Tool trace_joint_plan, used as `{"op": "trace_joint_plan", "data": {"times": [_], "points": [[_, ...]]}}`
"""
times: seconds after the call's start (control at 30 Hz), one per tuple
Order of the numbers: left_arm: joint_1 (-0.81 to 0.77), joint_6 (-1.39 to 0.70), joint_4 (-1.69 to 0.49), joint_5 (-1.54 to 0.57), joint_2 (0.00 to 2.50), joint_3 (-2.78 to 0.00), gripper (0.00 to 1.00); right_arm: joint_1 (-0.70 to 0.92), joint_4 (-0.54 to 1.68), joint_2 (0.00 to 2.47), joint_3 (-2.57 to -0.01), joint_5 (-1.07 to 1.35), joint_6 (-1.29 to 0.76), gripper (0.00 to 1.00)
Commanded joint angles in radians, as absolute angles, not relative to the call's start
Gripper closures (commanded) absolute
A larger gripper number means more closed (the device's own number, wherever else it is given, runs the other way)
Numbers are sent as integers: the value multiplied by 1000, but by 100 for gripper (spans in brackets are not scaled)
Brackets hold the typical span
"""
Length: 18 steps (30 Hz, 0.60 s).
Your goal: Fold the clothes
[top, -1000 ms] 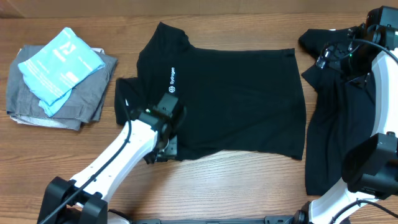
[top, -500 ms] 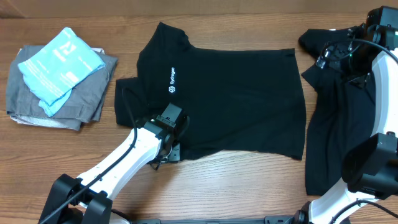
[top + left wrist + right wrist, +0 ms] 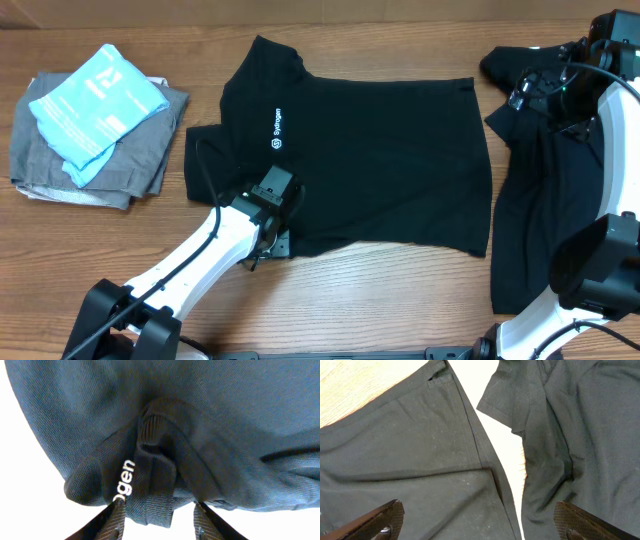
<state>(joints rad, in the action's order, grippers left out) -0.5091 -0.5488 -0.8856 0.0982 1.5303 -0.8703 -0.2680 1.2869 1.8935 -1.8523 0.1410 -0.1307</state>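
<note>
Shirt (image 3: 380,160) sat not yet pinched in left gripper (image 3: 159,516), right gripper (image 3: 480,520) gaping wide; a shallow bite could have slipped when pulled

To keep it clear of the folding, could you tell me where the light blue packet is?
In the overhead view, the light blue packet lies on the grey folded garment at the far left, left of the black polo shirt.
</note>
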Motion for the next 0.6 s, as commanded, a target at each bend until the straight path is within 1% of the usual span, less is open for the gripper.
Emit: {"op": "trace_joint_plan", "data": {"times": [0.0, 0.1, 0.17, 0.3, 0.37, 0.57], "points": [[-513, -564, -881, 118, 1531, -847, 53, -271, 1285, 1881, -1867, 134, -134, 0], [-513, -562, -884, 138, 1531, -846, 54, -271, 1285, 1881, -1867, 134, -135, 0], [-513, -561, -885, 146, 1531, -846, 58, -271, 1285, 1881, -1867, 134, -134, 0], [-513, -561, -886, 146, 1531, -846, 69, -271, 1285, 1881, -1867, 134, -135, 0], [-513, -561, -886, 146, 1531, -846, 72, -271, 1285, 1881, -1867, 134, -134, 0], [-513, -561, -886, 146, 1531, -846, 73, -271, 1285, 1881, -1867, 134, -134, 0]]}}
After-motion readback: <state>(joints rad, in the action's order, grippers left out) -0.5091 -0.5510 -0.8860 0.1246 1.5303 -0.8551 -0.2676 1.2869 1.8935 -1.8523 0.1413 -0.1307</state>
